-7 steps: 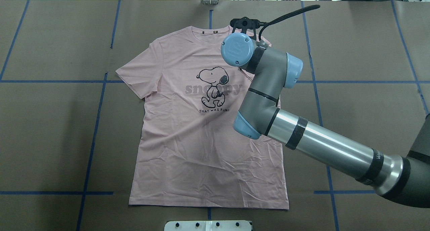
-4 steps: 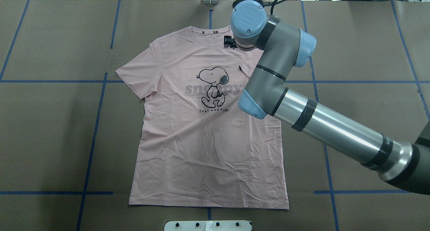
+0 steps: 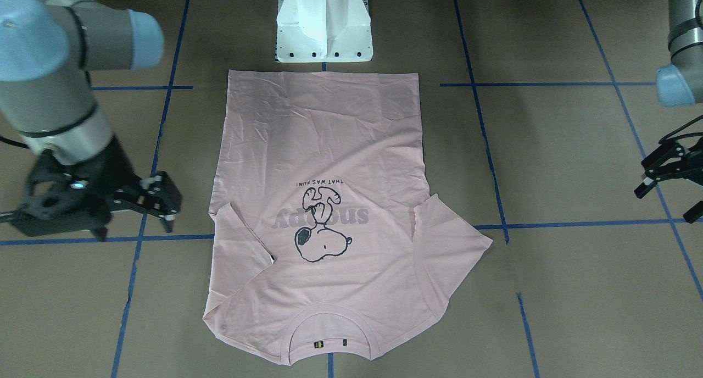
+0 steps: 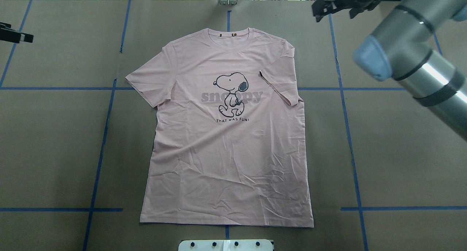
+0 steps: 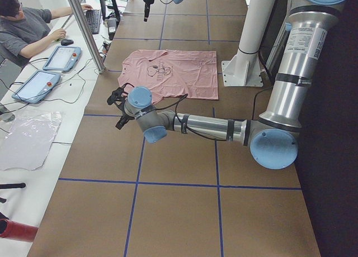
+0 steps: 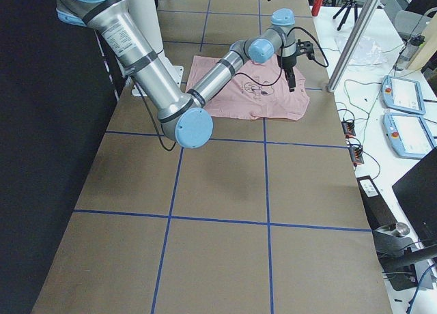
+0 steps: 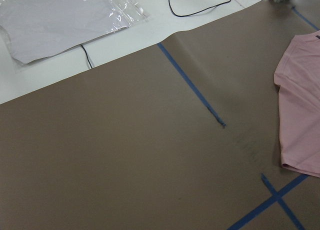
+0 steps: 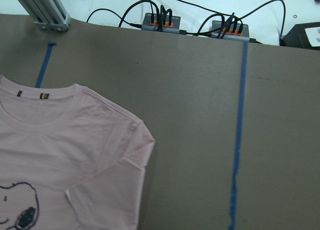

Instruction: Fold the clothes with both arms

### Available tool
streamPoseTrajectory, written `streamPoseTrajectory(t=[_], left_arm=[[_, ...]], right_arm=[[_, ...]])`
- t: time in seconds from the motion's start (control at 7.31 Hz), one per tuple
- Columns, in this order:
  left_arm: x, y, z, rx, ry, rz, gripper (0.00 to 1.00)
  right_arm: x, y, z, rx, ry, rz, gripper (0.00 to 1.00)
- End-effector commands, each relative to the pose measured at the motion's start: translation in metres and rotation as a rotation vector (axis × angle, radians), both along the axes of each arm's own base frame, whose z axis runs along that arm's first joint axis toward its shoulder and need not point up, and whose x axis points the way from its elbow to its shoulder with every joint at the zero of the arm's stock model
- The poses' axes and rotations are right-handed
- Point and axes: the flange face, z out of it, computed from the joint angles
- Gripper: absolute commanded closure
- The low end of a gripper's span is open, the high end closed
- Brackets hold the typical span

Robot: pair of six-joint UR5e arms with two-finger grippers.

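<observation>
- So my right arm [image 4: 419,61] was parked right over the T-shirt [image 4: 226,152] a second ago, with the wrist above the collar end. Now it's swung off toward the far right corner, and the whole shirt shows from overhead.
- The shirt hasn't budged. It lies flat and print up in the middle of the table [image 4: 54,141], collar toward the far edge, hem just short of the white base [image 3: 324,32].
- Its right sleeve [image 4: 281,79] lies folded in over the chest. The fold edge was already peeking out from under my arm half a second back. The left sleeve [image 4: 149,83] sticks out flat.
- My right gripper [image 3: 165,199] hangs off the shirt's right side, clear of the cloth, fingers spread and empty.
- My left gripper [image 3: 662,205] is well off on the other side, also spread and empty.
- There's plenty of bare brown paper on both sides of the shirt. Cables [image 8: 160,22] sit just past the far edge.
- The overhead view crops my left gripper to a stub at the frame edge. Neither wrist view shows my own fingers, and the left wrist one only catches a strip of pink sleeve.
</observation>
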Motion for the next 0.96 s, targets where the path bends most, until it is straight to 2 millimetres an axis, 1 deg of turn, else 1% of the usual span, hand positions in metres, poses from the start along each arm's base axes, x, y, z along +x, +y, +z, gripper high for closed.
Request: streamPoseTrajectory(t=[0.0, 0.14, 0.27, 0.41, 0.55, 0.68, 0.82], left_arm=[[0.087, -0.012, -0.034, -0.094, 0.047, -0.074, 0.15], [0.115, -0.01, -0.038, -0.15, 0.068, -0.134, 0.3], [0.149, -0.013, -0.042, -0.191, 0.081, -0.161, 0.36], [0.184, -0.025, -0.042, -0.195, 0.058, -0.2, 0.36], [0.216, -0.022, -0.042, -0.22, 0.056, -0.217, 0.36], [0.243, -0.011, -0.042, -0.233, 0.056, -0.239, 0.36], [0.271, -0.005, -0.048, -0.268, 0.019, -0.25, 0.37]], right_arm=[[0.118, 0.016, 0.091, 0.05, 0.009, -0.137, 0.0], [0.169, 0.022, 0.122, 0.078, -0.014, -0.182, 0.0], [0.197, 0.034, 0.153, 0.069, -0.01, -0.184, 0.0], [0.206, 0.043, 0.176, 0.067, 0.009, -0.202, 0.0], [0.209, 0.047, 0.182, 0.059, 0.011, -0.2, 0.0], [0.209, 0.047, 0.183, 0.056, 0.01, -0.199, 0.0], [0.21, 0.048, 0.184, 0.055, 0.012, -0.199, 0.0]])
